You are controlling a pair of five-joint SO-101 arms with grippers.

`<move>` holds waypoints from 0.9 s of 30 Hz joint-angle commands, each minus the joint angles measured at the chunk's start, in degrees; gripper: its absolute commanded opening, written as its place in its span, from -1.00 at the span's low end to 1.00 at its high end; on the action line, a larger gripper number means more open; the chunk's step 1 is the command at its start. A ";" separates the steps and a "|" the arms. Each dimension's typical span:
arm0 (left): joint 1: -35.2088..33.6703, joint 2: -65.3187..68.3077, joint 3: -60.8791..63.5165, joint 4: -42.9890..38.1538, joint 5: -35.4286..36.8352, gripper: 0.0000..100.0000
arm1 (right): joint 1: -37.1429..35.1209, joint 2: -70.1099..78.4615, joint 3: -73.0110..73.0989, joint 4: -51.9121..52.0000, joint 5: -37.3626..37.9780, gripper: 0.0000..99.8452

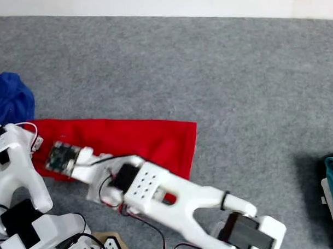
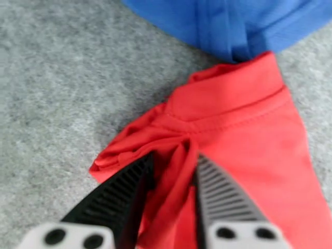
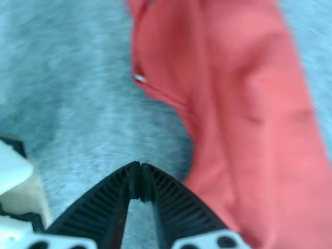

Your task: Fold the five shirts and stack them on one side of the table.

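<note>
The left hand (image 2: 175, 161) was closing its two ribbed fingers on a bunched ridge of the red shirt (image 2: 233, 129), near the hemmed end that touched the blue shirt (image 2: 233, 21). The right hand (image 3: 140, 168) was pinched fully shut with nothing in it, its tips over the bare bench (image 3: 67, 104) just beside the red shirt's long edge. From above, the red shirt lay as a long, narrow band, with the blue shirt heaped at one end. The step in hand looked to be a partly made fold of the red shirt. The next move probably called for the right hand to open and take the cloth's edge, so both ends could be carried over together.
</note>
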 commanded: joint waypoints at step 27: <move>-0.66 -0.31 0.22 -2.55 3.87 -0.94 | -2.24 24.04 -20.62 -7.96 -8.62 -0.98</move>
